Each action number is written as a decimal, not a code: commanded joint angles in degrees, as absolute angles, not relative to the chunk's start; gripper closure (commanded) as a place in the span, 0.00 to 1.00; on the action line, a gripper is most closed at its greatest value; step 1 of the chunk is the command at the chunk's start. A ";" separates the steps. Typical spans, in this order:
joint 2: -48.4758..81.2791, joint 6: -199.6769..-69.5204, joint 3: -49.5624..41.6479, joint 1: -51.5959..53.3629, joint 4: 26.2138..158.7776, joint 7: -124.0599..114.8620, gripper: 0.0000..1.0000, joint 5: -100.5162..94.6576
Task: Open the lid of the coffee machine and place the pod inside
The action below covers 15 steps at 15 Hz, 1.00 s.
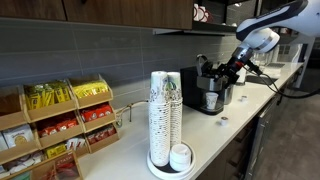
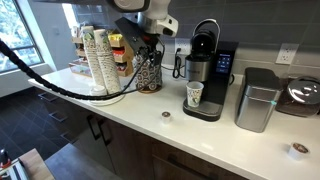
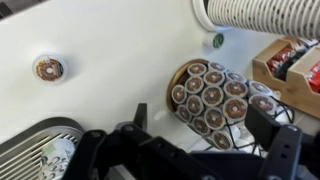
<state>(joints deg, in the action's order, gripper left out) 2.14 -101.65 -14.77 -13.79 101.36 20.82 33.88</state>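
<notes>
At the left end of the counter [image 2: 120, 112], stacked paper cups [image 2: 97, 58] stand near the front edge. Just right of them is a round pod holder [image 2: 148, 74]; the wrist view shows its top packed with capsules [image 3: 210, 95].

The arm [image 2: 140, 8] comes down from the top in an exterior view, wrist pointing downward, and the gripper [image 2: 150, 48] hangs short of the holder. In an exterior view the arm [image 1: 262, 35] reaches in from the far end, bent at the elbow. The wrist view shows the dark fingers [image 3: 285, 150] spread wide with nothing between them.

The pod [image 2: 166, 115] lies flat and loose on the counter toward the front edge, just left of the machine's base; the wrist view shows it foil side up [image 3: 48, 69].

The coffee machine [image 2: 205, 70] stands upright along the back edge, its long axis vertical and its cup bay facing the front edge, with a paper cup [image 2: 194, 95] in the bay. The lid [image 2: 205, 28] tops its head; I cannot tell whether it is fully down.

Further right a silver bin [image 2: 258, 100] stands, and a second pod [image 2: 296, 150] lies near the front right corner.
</notes>
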 commanded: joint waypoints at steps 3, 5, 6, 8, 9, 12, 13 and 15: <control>3.77 -99.39 -13.43 -14.13 101.36 22.53 0.00 27.93; 4.48 -99.40 -13.06 -14.05 101.38 23.00 0.00 27.10; 4.55 -99.40 -13.04 -14.03 101.38 23.09 0.00 27.03; 4.51 -99.40 -13.05 -14.03 101.37 23.21 0.00 26.97; 4.51 -99.40 -13.05 -14.03 101.36 23.25 0.00 26.95; 4.51 -99.39 -13.05 -14.03 101.36 23.33 0.00 26.94; 4.51 -99.39 -13.05 -14.03 101.36 23.34 0.00 26.94; 4.51 -99.39 -13.05 -14.03 101.36 23.36 0.00 26.94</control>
